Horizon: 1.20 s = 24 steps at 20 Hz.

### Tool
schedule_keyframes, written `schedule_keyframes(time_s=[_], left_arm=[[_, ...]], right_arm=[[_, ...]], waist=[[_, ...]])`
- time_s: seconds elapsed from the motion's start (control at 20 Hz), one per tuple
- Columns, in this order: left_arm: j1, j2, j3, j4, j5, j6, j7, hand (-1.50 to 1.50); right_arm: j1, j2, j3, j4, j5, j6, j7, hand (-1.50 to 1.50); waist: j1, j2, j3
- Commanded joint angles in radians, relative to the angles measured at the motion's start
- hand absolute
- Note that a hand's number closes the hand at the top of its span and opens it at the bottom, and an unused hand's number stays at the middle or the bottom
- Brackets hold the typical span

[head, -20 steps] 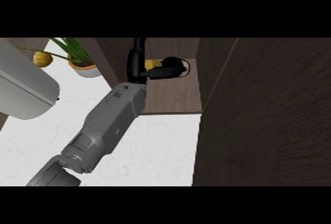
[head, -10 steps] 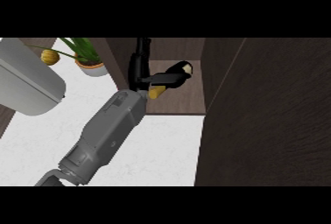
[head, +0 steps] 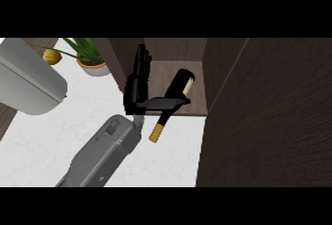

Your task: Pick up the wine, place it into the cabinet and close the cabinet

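In the head view, I have released the dark glass wine bottle with a gold-capped neck from the left robot hand. The thumb is open across its neck and the fingers are lying straight alongside. The bottle's base is sitting inside the dark wooden cabinet and its cap end is overhanging the white marble surface, so I judge it went in base first. The right robot hand is not showing.

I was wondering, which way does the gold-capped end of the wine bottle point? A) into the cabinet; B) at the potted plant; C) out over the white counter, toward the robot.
C: the wine bottle has its dark base toward the cabinet opening, while its gold cap sticks out over the counter, below the thumb of the hand.
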Motion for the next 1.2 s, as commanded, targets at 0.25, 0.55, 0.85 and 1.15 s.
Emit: schedule_keyframes(time_s=[0.25,0.55,0.85,1.15], left_arm=[[0.301,0.023,-0.164,-0.397,-0.084,0.1,0.052,-1.5],[0.496,0.085,-0.207,-0.596,-0.109,0.101,0.014,-1.5],[0.6,0.147,-0.247,-0.732,-0.157,0.16,0.047,-1.5],[0.777,0.272,-0.209,-0.849,-0.123,0.064,-0.03,-1.5]], right_arm=[[0.006,-0.001,0.061,-0.221,-0.002,-0.045,0.142,-1.5],[0.01,-0.047,0.017,-0.252,-0.053,-0.026,0.16,-1.5],[0.0,-0.167,0.108,-0.194,-0.068,0.133,0.172,1.5],[0.003,-0.128,0.331,-0.18,-0.053,0.149,0.181,1.5]], waist=[[-0.01,0.005,-0.001],[-0.014,0.009,-0.001],[-0.015,0.008,0.0],[-0.009,0.007,-0.002]])
